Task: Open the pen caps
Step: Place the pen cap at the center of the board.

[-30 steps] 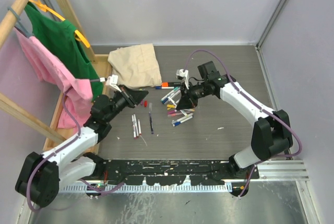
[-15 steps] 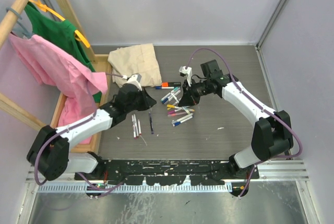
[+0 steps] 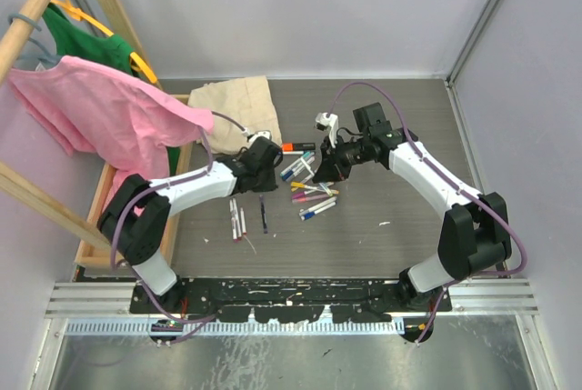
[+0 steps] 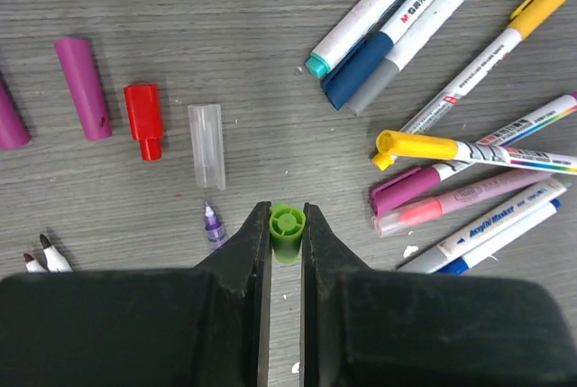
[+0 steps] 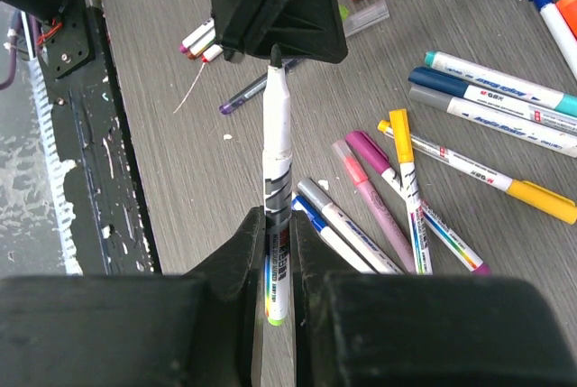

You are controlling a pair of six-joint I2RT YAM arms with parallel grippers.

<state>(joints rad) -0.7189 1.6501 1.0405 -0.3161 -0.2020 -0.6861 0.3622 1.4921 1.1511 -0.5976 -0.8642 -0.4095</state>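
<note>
Grey table (image 3: 364,226), centre: left gripper (image 4: 287,216) pinches the green cap (image 4: 288,230), right gripper (image 5: 278,217) clamps the bare-tipped pen (image 5: 277,125), held apart, so it's uncapped.

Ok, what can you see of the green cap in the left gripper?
The green cap is a small plastic cylinder, off its pen. Its end faces the left wrist camera, showing a round rim with a smaller ring inside. The left fingers pinch it from both sides at their tips. It hangs over the grey table, near an uncapped purple pen tip; contact with the table cannot be told.
</note>
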